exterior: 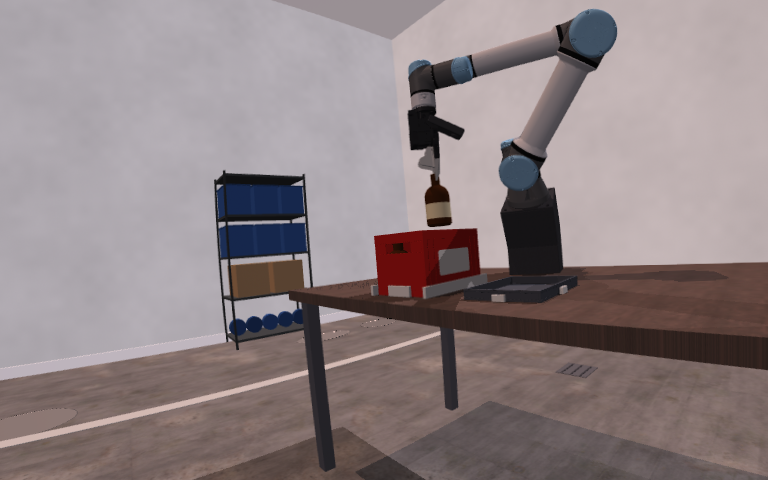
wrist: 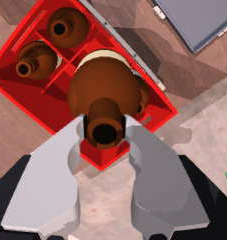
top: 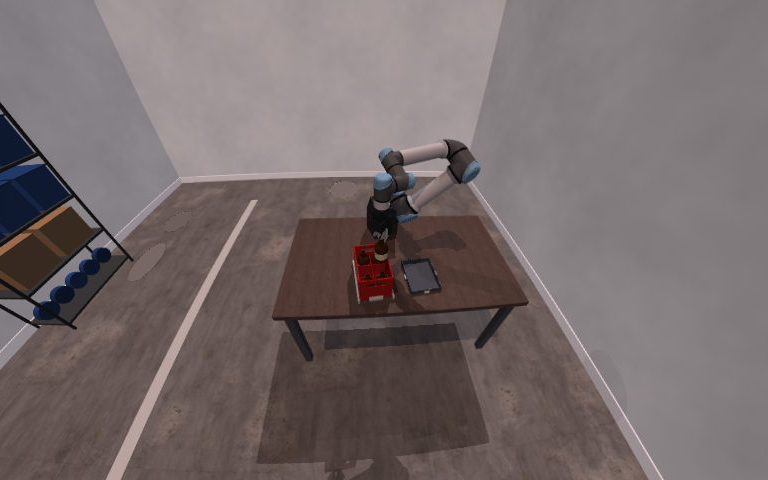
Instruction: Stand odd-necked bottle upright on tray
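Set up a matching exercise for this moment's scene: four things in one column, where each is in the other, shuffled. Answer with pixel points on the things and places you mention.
Things
1. Gripper point(exterior: 436, 174) point(wrist: 104, 116)
2. Held bottle point(exterior: 437, 202) point(wrist: 104, 92)
3. Tray point(top: 420, 276) point(exterior: 475, 294) point(wrist: 209, 22)
4. Shelf rack point(exterior: 305, 232)

Places or states
A. Standing on the floor, away from the table
B. Hanging above the red crate point(top: 375, 291) point(exterior: 399, 274)
C. Shut on a bottle's neck
D. On the table, beside the crate

Pairs: 1-C, 2-B, 3-D, 4-A

No lettering, brand, number or sign can be read; the label on the bottle point(top: 381, 253) point(exterior: 437, 205) point(wrist: 104, 90) below the fingertips is seen as plain.
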Action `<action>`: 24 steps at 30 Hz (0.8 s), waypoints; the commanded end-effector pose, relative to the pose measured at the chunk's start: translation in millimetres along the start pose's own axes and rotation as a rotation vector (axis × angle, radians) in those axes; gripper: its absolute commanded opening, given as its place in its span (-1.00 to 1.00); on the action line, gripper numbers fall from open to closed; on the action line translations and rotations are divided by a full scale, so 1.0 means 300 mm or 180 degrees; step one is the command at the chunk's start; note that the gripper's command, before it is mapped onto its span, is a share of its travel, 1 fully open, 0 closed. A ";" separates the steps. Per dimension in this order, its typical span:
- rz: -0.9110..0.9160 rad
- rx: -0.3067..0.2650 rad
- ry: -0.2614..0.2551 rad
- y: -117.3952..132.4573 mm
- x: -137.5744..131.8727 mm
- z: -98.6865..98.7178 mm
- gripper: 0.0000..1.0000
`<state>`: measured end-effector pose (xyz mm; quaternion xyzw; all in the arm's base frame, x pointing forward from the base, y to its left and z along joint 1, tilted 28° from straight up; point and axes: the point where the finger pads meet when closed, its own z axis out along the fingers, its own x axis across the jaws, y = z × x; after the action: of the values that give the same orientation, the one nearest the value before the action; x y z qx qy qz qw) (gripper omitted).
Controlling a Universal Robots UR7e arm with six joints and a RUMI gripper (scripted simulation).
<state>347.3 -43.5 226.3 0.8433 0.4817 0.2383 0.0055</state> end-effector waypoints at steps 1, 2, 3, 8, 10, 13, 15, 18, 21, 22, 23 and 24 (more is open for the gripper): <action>0.0000 0.0000 0.0002 -0.013 0.014 0.001 -1.00; 0.0000 0.0002 0.0002 -0.016 0.016 0.002 -1.00; 0.0001 0.0002 0.0002 -0.019 0.019 0.002 -1.00; 0.0001 0.0002 0.0002 -0.027 0.028 0.002 -1.00; 0.0001 0.0002 0.0002 -0.033 0.035 0.002 -1.00; 0.0001 0.0002 0.0002 -0.044 0.047 0.002 -1.00; 0.0001 0.0002 0.0001 -0.052 0.056 0.002 -1.00; 0.0001 0.0002 0.0001 -0.065 0.071 0.002 -1.00; 0.0000 0.0003 0.0001 -0.080 0.087 0.002 -1.00; 0.0000 0.0003 0.0001 -0.080 0.087 0.002 -1.00; 0.0000 0.0003 0.0001 -0.080 0.087 0.002 -1.00; 0.0000 0.0003 0.0001 -0.086 0.094 0.002 -1.00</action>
<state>341.2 -15.0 230.7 0.8424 0.4829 0.2389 0.0062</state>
